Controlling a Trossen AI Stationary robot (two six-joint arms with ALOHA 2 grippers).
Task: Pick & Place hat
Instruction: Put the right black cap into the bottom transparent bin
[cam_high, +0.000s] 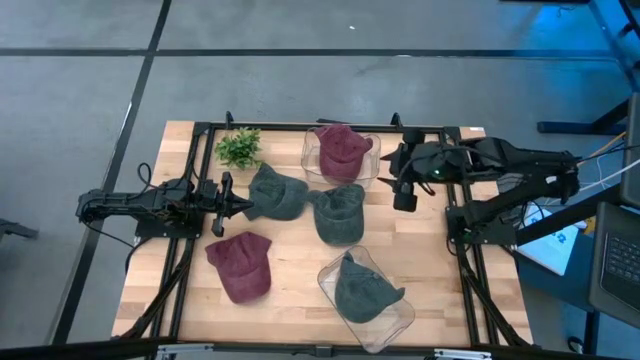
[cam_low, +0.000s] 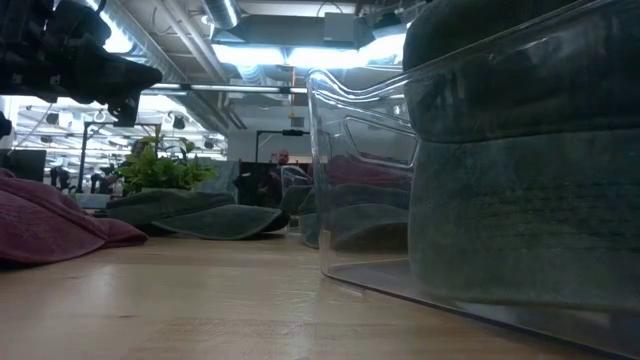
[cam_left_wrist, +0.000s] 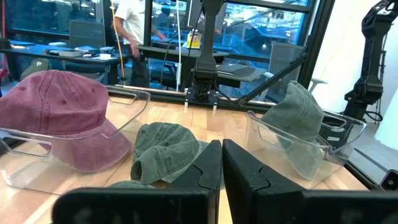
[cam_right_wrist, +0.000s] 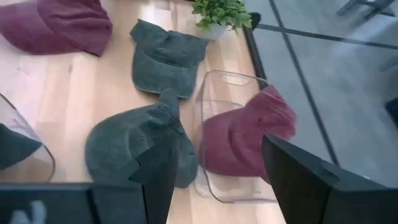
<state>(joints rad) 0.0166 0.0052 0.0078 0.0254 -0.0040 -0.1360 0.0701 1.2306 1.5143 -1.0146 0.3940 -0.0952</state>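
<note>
Green hat (cam_high: 338, 212) lies mid-table, brim pointing to the near side, left of and nearer than the released right gripper (cam_high: 405, 190); the clenched left gripper (cam_high: 228, 205) waits.

I see even, bright overhead light and soft shadows. Ceiling lights (cam_low: 250, 52) glare in low view. Near clear bin (cam_low: 480, 170) looks blurred.

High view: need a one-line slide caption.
Two red hats and three green hats on the table; one of each sits in a clear bin; left pincer shut, right pincer open by the far bin.
</note>
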